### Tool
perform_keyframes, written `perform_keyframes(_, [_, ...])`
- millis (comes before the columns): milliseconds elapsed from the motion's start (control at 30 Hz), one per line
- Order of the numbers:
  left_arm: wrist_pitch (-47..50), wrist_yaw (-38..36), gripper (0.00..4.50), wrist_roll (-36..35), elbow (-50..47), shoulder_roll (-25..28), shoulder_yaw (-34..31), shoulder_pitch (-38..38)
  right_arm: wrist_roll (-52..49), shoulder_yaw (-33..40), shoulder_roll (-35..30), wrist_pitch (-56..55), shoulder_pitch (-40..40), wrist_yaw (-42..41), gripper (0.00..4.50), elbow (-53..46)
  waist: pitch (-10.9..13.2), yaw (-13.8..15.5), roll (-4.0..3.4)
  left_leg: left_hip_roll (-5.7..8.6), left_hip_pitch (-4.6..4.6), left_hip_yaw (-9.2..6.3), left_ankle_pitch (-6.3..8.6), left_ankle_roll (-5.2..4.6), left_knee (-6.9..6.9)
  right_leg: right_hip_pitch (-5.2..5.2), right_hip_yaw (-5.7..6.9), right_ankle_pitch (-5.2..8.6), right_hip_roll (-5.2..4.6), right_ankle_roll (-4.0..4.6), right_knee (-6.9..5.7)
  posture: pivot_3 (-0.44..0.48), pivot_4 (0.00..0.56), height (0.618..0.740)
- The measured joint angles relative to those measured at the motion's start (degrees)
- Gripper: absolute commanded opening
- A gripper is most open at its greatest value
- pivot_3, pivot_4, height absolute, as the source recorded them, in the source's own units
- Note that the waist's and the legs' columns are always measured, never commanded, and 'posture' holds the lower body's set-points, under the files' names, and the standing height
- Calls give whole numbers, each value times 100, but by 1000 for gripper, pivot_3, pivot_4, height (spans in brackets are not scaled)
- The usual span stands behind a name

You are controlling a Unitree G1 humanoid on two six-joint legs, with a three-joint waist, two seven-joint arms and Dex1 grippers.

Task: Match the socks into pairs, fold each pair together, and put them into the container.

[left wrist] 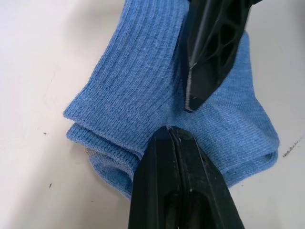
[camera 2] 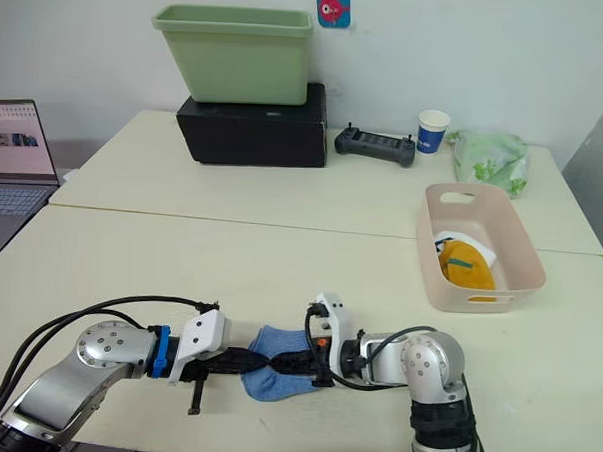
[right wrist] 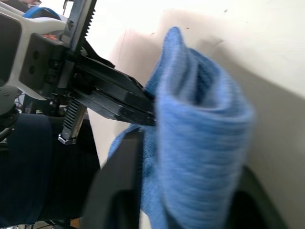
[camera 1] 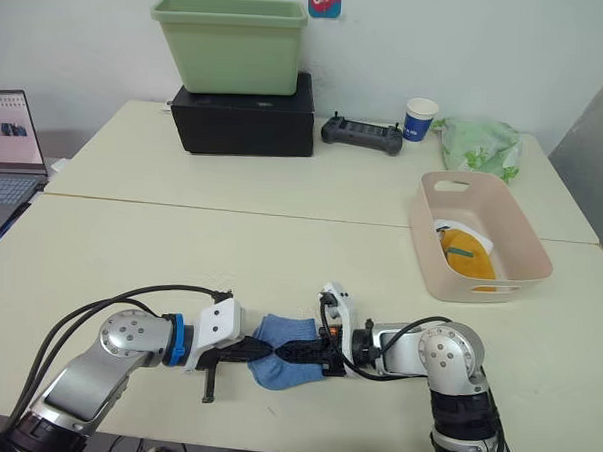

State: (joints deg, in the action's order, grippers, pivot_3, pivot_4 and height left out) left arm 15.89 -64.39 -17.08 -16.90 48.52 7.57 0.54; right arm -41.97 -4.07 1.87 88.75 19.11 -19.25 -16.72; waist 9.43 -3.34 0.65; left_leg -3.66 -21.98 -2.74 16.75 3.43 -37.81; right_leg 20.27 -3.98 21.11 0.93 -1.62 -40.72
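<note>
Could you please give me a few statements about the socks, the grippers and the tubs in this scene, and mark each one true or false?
1. The blue socks lie on the table between the left gripper and the right gripper. True.
2. The pink tub is empty. False: it holds a yellow sock and a white sock.
3. The left gripper is shut on the blue socks. True.
4. The green tub stands directly on the table. False: it sits on a black box.
5. The paper cup lies tipped over. False: it stands upright.

blue socks [camera 1: 282, 351] folded; pink container [camera 1: 528, 258] w/ pairs
</note>
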Motion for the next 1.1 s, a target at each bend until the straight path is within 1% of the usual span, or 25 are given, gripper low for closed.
perform_keyframes(33, [24,0,0,-32,-6,-1,-16,-8,-9,-6,-18,3,-6,-4,146,-64,0,0,0,0,0,-1,0,0,0,0,0,0,0,0,0,0,150,720])
perform_keyframes(67, [48,0,0,-79,-9,-19,-37,-13,-12,-12,-63,2,-31,-6,67,-130,0,1,0,0,0,0,0,0,0,0,1,0,0,0,0,0,150,720])
perform_keyframes(133, [120,3,0,-127,-10,-106,-57,4,-14,-16,-154,-11,-87,-23,67,-250,3,3,-1,2,-4,1,0,0,0,1,0,0,-2,0,3,0,150,720])
perform_keyframes(233, [263,31,0,-327,-9,-299,-96,218,-14,-121,-773,-122,-251,-146,67,-746,10,76,-2,7,-33,-1,0,2,-6,4,18,0,-10,-1,22,0,150,720])
perform_keyframes(267, [379,48,0,-374,-12,-326,-104,344,-14,-126,-971,-164,-306,-184,67,-908,10,97,-2,7,-46,-1,-1,2,-10,13,22,0,-10,-1,24,0,150,720])
perform_keyframes(333, [867,117,0,-612,-62,-399,-98,854,-63,93,-1308,-236,-462,-241,67,-1323,10,139,0,8,-81,-2,-1,3,-16,37,33,-1,-10,-2,23,0,150,720])
perform_keyframes(367, [1140,166,381,-758,-74,-540,-88,1244,-177,320,-1484,-260,-528,-306,0,-1592,13,170,1,9,-91,-7,-2,4,-18,41,41,-1,-9,-2,22,0,150,720])
perform_keyframes(400, [1338,245,564,-906,-140,-672,-80,1616,-278,524,-1619,-309,-522,-378,0,-1863,12,168,4,8,-93,-7,-2,4,-18,44,38,-1,-6,-2,23,0,150,720])
perform_keyframes(433, [1422,263,839,-982,-171,-756,-83,1776,-344,604,-1706,-328,-530,-429,0,-1989,12,170,4,8,-94,-6,-2,4,-18,44,38,-1,-6,-2,23,0,150,720])
perform_keyframes(500, [1795,369,1355,-1317,-291,-1086,-67,2422,-635,1003,-2242,-379,-675,-651,0,-2471,12,175,5,9,-98,-6,-3,5,-17,42,39,-1,-6,-1,35,0,150,720])
perform_keyframes(567, [2056,349,1987,-1504,-328,-1189,-17,2841,-929,1559,-2609,-422,-919,-809,0,-2757,12,171,5,9,-96,-6,-4,7,-14,36,39,-1,-6,-1,44,0,150,720])
perform_keyframes(633, [2244,274,2587,-1577,-295,-1215,116,3106,-1286,2107,-2796,-441,-1074,-843,0,-2942,13,121,4,7,-88,-1,-5,7,-12,34,29,-2,0,0,42,0,150,720])
perform_keyframes(700, [2345,179,3308,-1570,-206,-1246,295,3357,-1826,2627,-2847,-499,-1115,-749,0,-3060,14,111,3,5,-82,-6,-5,6,-14,32,31,-2,4,1,36,0,150,720])
perform_keyframes(733, [2361,164,3484,-1558,-151,-1251,343,3429,-1987,2748,-2844,-545,-1102,-681,0,-3077,14,110,3,6,-80,-8,-5,5,-14,30,33,-2,4,1,32,0,150,720])
perform_keyframes(833, [2394,129,4384,-1429,218,-1381,490,3856,-2693,3338,-2988,-857,-930,-113,0,-3044,18,134,2,12,-78,-1,-4,2,-21,27,29,-3,-1,1,27,0,150,720])
perform_keyframes(933, [2346,120,4450,-1242,546,-1544,623,4319,-2990,3870,-3759,-1138,-759,318,0,-2793,20,165,3,19,-85,3,-6,5,-25,21,30,-3,-6,0,47,0,150,720])
perform_keyframes(1000, [2323,121,4450,-1141,679,-1662,686,4456,-3055,4146,-4122,-1353,-620,488,0,-2487,20,163,1,18,-89,6,-9,11,-20,18,27,-3,-6,0,65,0,150,720])
perform_keyframes(1067, [2322,132,4450,-1085,757,-1822,777,4558,-2824,4263,-4662,-1560,-451,558,0,-2204,24,172,-4,17,-94,10,-9,10,-18,19,27,-3,-7,0,74,0,150,720])
perform_keyframes(1100, [2323,144,4450,-1066,790,-1903,800,4602,-2544,4274,-4936,-1756,-403,552,0,-2106,24,179,-4,15,-95,9,-8,9,-17,20,28,-3,-6,0,76,0,150,720])
